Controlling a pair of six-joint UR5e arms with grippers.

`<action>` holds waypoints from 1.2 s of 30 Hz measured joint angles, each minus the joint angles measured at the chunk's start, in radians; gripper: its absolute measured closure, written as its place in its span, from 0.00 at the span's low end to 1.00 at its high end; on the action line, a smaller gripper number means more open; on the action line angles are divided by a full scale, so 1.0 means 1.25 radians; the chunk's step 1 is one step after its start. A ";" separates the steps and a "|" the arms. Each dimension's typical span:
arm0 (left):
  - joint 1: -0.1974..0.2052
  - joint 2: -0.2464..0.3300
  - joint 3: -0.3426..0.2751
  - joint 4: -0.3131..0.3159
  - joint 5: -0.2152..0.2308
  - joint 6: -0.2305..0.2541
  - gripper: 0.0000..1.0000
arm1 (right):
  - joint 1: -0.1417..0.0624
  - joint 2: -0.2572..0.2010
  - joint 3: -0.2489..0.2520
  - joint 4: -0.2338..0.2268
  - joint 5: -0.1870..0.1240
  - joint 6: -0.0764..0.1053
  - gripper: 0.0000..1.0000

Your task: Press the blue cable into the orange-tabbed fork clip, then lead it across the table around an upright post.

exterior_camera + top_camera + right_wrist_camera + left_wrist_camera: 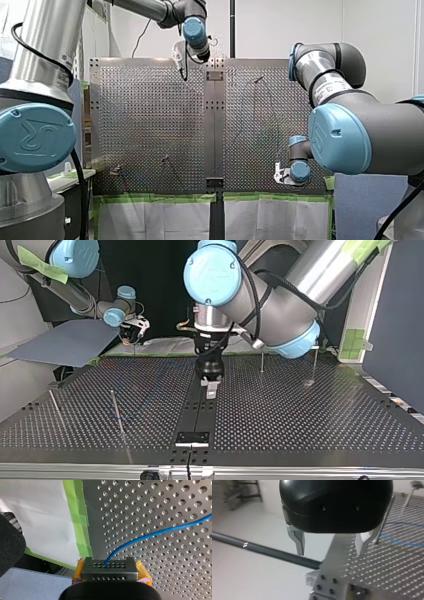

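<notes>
My left arm [47, 45]: brushed silver tube and a pale-blue round joint cap [35, 137] embossed with a UR mark. A black cable [81, 200] runs beside its base, and the top view shows a green tape strip [367, 247] on the tube.

My right arm [380, 135]: dark grey joint housings, blue caps, and a silver link with a white printed label [327, 91].

Left gripper [330, 548]: glossy black domed housing with two small holes and bare metal fingers [298, 540].

Right gripper [110, 567]: black body, grey perforated metal block, yellow pads [143, 572] at its sides.

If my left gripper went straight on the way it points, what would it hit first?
Probably the table's bare centre strip: my left gripper points down at it, fingers open, nothing between. The blue cable lies off to one side.
</notes>
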 joint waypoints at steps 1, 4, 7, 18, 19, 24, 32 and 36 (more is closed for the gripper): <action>0.001 0.007 -0.007 0.007 -0.007 -0.007 0.00 | 0.000 0.000 0.000 0.000 0.000 0.000 1.00; 0.003 0.028 -0.028 0.028 -0.028 -0.028 0.00 | 0.001 0.000 0.000 0.000 0.000 0.000 1.00; 0.003 0.049 -0.049 0.049 -0.047 -0.049 0.00 | 0.002 0.000 0.000 0.000 -0.001 0.000 1.00; 0.015 0.064 -0.126 0.126 -0.073 -0.123 0.00 | 0.005 0.000 0.000 0.000 -0.002 0.000 1.00; 0.016 0.060 -0.133 0.133 -0.074 -0.127 0.00 | 0.005 0.000 0.000 0.000 -0.002 0.000 1.00; 0.019 0.029 -0.171 0.171 -0.099 -0.138 0.00 | 0.005 0.000 0.000 -0.001 -0.002 0.000 1.00; 0.032 -0.027 -0.228 0.228 -0.126 -0.180 0.00 | 0.007 0.000 -0.001 -0.001 -0.004 0.000 1.00; 0.045 -0.054 -0.256 0.256 -0.128 -0.205 0.00 | 0.007 0.000 -0.002 -0.001 -0.006 0.000 1.00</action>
